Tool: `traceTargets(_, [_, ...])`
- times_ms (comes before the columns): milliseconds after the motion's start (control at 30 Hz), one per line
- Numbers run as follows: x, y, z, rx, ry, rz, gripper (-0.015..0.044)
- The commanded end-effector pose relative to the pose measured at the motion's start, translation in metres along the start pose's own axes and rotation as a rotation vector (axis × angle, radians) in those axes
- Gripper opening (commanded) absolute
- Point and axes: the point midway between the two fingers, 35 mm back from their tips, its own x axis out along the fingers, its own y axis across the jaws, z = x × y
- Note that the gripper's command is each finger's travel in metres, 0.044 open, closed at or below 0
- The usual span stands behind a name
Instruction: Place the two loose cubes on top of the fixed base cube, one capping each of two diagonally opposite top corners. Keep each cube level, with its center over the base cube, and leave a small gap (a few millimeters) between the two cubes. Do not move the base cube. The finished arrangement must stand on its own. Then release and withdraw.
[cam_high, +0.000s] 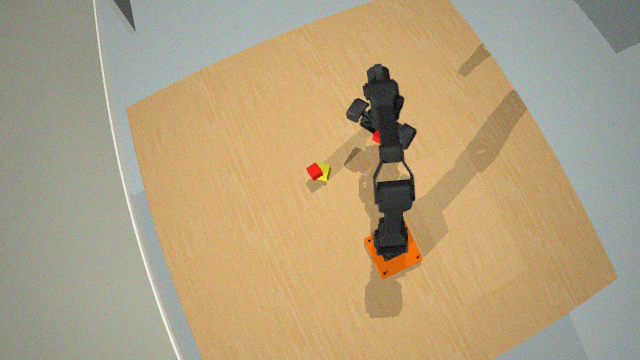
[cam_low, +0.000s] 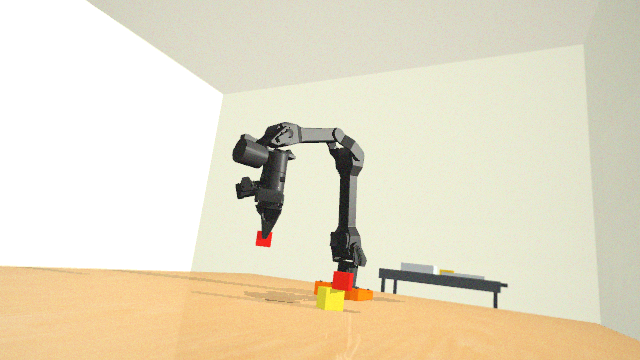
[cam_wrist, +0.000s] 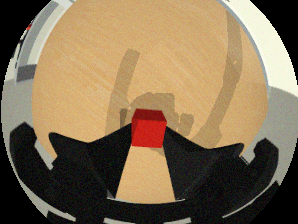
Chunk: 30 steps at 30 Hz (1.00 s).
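Observation:
The yellow base cube (cam_high: 325, 172) (cam_low: 330, 299) stands on the table. One red cube (cam_high: 314, 171) (cam_low: 343, 281) sits on top of it, level, off to one side and overhanging a corner. My gripper (cam_low: 265, 235) (cam_wrist: 148, 127) is shut on the other red cube (cam_high: 376, 137) (cam_low: 263, 241) (cam_wrist: 148, 132) and holds it well above the table, away from the base cube. In the top view the arm hides the fingers and most of the held cube. The base cube is not seen in the wrist view.
The arm stands on an orange mounting plate (cam_high: 395, 267) (cam_low: 362, 295) on the wooden table (cam_high: 240, 225) (cam_low: 150, 320) (cam_wrist: 190, 40). Shadows of the arm lie across the table. A dark bench (cam_low: 440, 280) stands in the background.

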Motion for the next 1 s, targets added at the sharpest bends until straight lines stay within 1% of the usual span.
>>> traceTargets(0, [0.000,0.011,-0.009,0.042,0.002,0.001,0.0105])
traceTargets(967, [0.002,0.075,-0.081,0.307,0.009,0.006,0.0105])
